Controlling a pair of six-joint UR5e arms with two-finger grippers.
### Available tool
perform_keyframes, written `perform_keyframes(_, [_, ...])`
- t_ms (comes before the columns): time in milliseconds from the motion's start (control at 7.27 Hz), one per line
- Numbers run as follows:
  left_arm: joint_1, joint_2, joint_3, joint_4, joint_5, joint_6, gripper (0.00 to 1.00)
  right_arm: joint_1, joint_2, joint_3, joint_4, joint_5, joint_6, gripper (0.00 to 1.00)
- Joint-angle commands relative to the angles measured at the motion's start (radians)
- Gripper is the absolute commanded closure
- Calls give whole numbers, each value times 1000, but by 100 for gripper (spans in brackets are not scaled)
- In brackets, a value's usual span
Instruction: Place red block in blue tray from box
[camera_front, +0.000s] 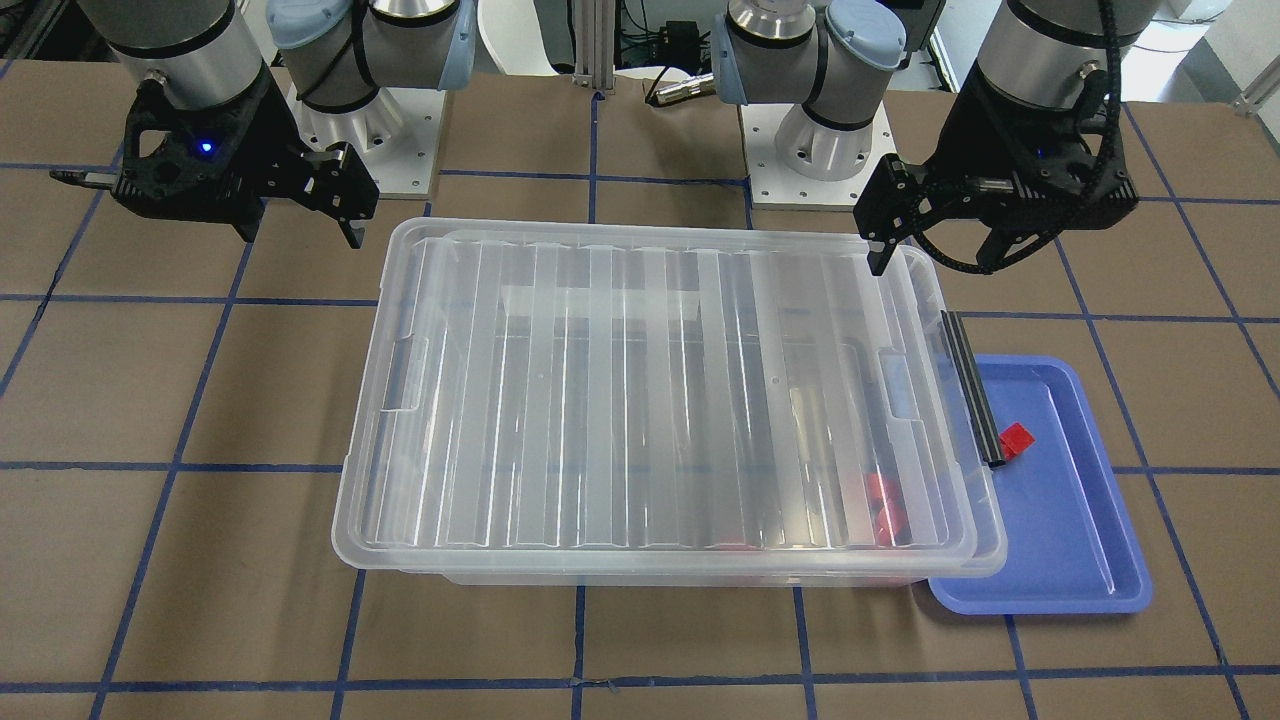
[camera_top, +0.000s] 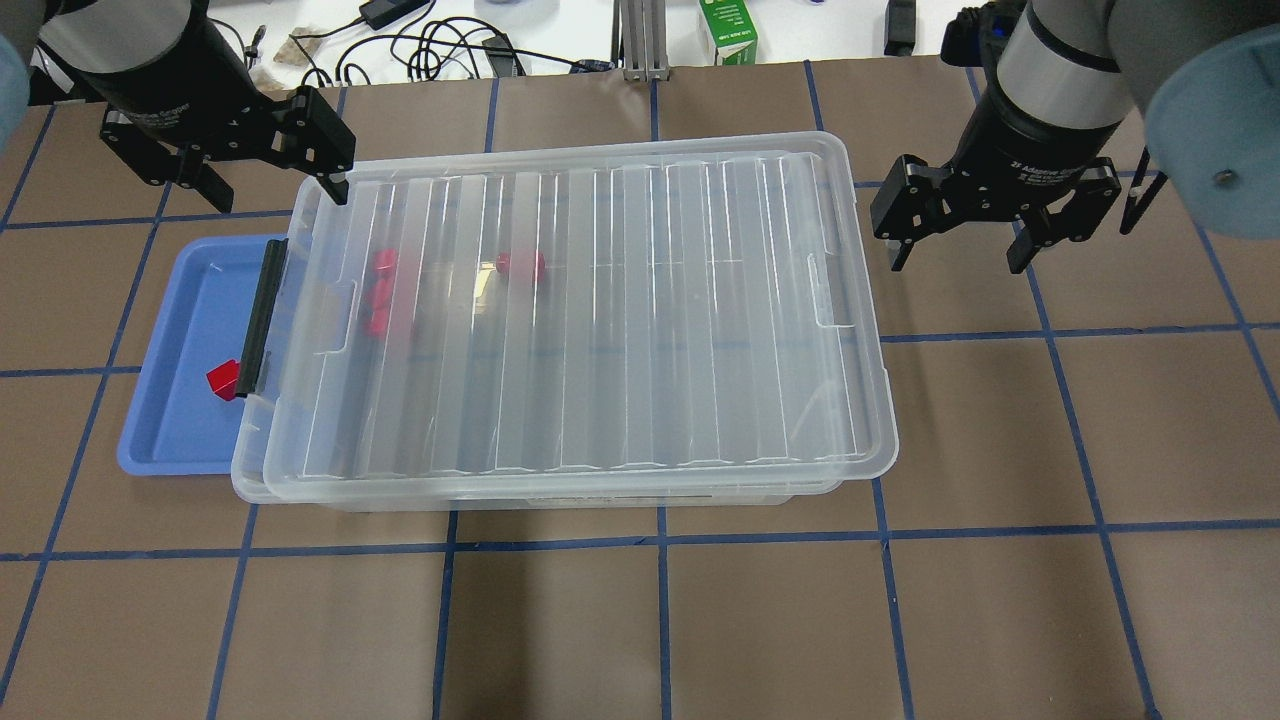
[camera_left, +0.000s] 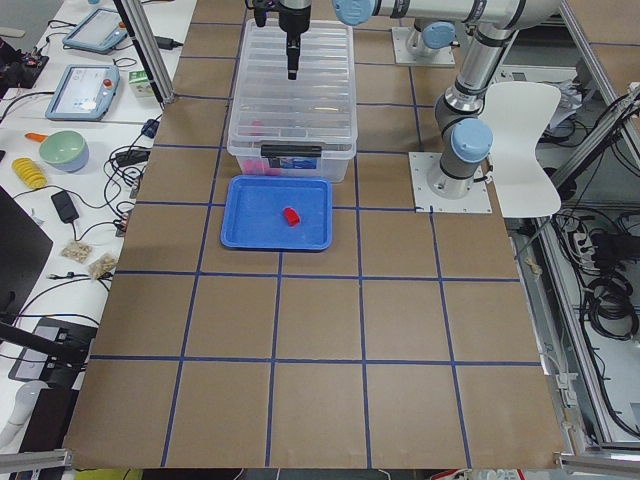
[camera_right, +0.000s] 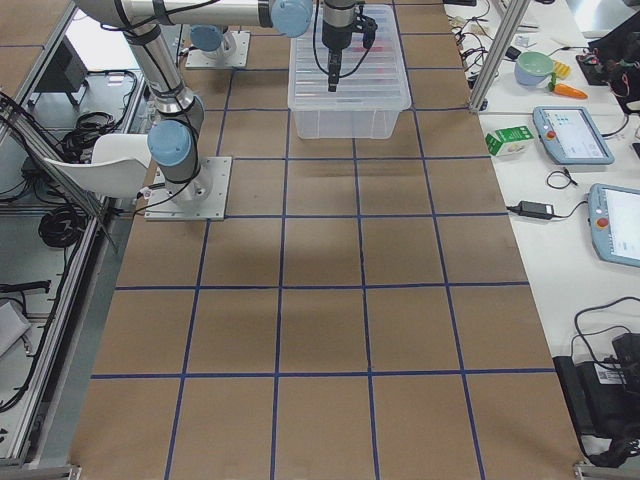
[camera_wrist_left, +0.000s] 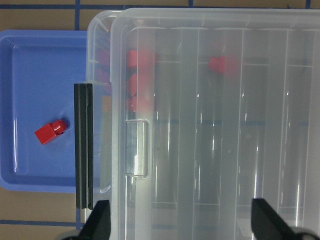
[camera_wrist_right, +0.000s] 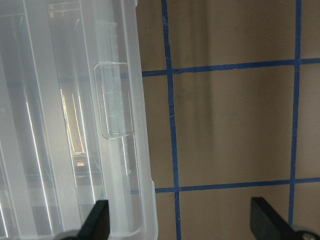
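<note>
The box is placed at the middle of the desk, which is marked with a grid of blue tape. The ribbed clear lid is seated on the box and is set slightly off from the rim at the left end, where the black latch bar is located. The blue tray is positioned on the desk just beside that left end, with one edge hidden under the overhanging rim in the overhead view. The red block is found lying on the tray floor, outside the box. In the overhead view it appears just beside the latch bar, but in the left wrist view it is seen clearly apart from the bar and from the tray rim. Further red blocks are visible through the lid, inside the left part of the box. The left gripper is held above the left end of the box. Its fingers are spread wide and nothing is held between them. The right gripper is held above the right end of the box. In the right wrist view one finger is seen over the lid edge and the other over the bare desk. These fingers are likewise spread wide and nothing is gripped.
</note>
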Motion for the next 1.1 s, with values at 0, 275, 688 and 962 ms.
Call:
perform_keyframes(0, [-2,-4,-1,0,-1,0,0,1,0,0,-1,-1,-1,0])
perform_keyframes(275, [-2,-2,-5,0,-2,0,0,4,0,0,-2,-1,-1,0])
perform_keyframes(688, [-2,-1,-11,2,-1,0,0,4,0,0,-5,3,-3,0])
perform_keyframes(962, [-2,-1,-12,2,-2,0,0,4,1,0,-5,2,-3,0])
